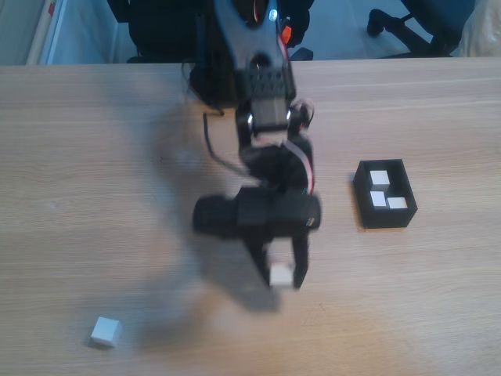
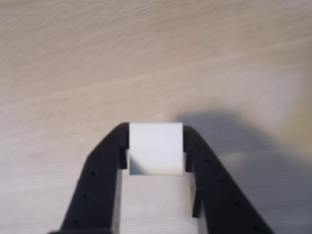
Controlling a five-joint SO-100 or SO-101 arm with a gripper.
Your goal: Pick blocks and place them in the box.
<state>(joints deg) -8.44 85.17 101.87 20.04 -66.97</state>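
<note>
A lone small white cube (image 1: 105, 331) lies near the front edge of the pale wood-grain counter (image 1: 438, 313), well left of the arm, with bare wood all round it. The black two-finger end effector (image 1: 282, 276) is clamped on another white cube (image 2: 156, 147), fingers touching both its sides. Farther back and to the right sits the small black open-topped box (image 1: 385, 218) holding three white cubes (image 1: 379, 199); open wood lies between. Dark chair bases (image 1: 407, 23) stand beyond the far edge.

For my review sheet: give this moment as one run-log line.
phase: carrying | claw: shut on a white block | box: three blocks inside | table: one loose block at front left in the fixed view
</note>
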